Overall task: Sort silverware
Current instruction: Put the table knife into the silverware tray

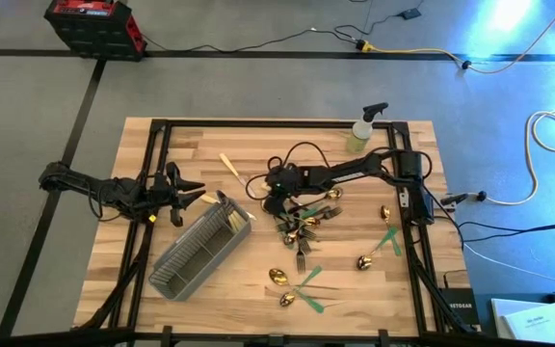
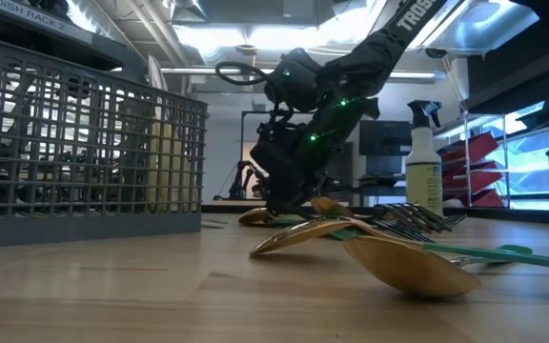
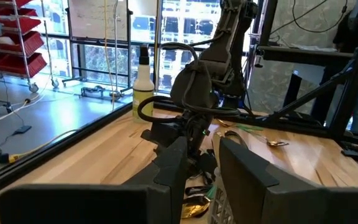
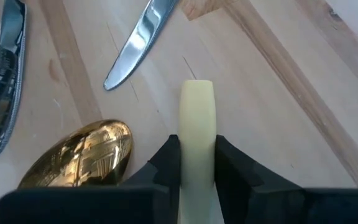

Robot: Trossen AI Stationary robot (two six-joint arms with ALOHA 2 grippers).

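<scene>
Currently: grey mesh caddy (image 1: 200,253) on desk (image 1: 374,289) left of cutlery pile (image 1: 302,226); spray bottle (image 1: 359,133) at far edge. Right end effector (image 4: 197,171) down at pile's left edge, clamped on cream handle (image 4: 197,124), gold spoon bowl (image 4: 79,155) just beside. Left end effector (image 1: 196,193) beside caddy, fingers slightly apart, empty.

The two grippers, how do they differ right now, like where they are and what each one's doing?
The right gripper is down at the silverware pile in the middle of the table; the left gripper waits near the table's left edge, above the mesh caddy.
The right gripper is shut on a cream handle; the left gripper holds nothing.
Both are dark two-finger grippers.
</scene>
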